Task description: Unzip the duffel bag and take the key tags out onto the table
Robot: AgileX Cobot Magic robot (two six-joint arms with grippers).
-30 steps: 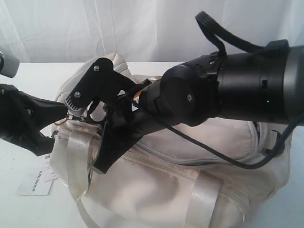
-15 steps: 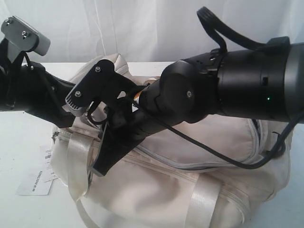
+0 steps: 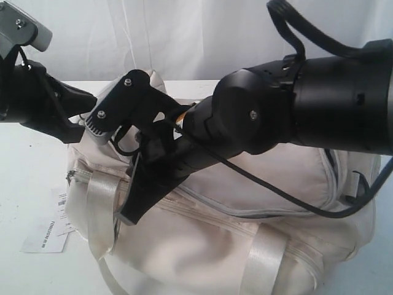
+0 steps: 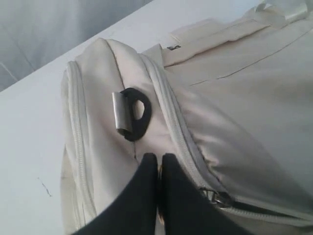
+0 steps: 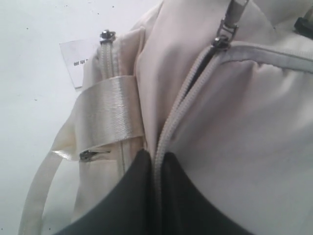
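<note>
Tabletop (image 3: 31, 172): white, with a pale curtain behind it.
Duffel bag (image 3: 233, 246): lay on the tabletop under your arms; a dark gap showed beside one zipper slider (image 4: 217, 197).
Left gripper (image 4: 157, 159): you had the fingers pressed together over the bag's end, near a black D-ring (image 4: 134, 113).
Right gripper (image 5: 155, 157): fingers were pressed together, pinching the bag's zipper seam.
Paper label (image 3: 46, 236): lay flat, just beside the bag.

1. Duffel bag (image 3: 245, 209): matt cream cloth, soft-looking tbh.
2. Strap (image 5: 110, 105) beside my right pincer (image 5: 154, 156): glossy, satiny webbing.
3. D-ring (image 4: 133, 131) just ahead of my left pincer (image 4: 159, 159): smooth black plastic.
4. Zipper pull (image 5: 226, 28): shiny metal.
5. Label (image 3: 46, 236): plain paper.
</note>
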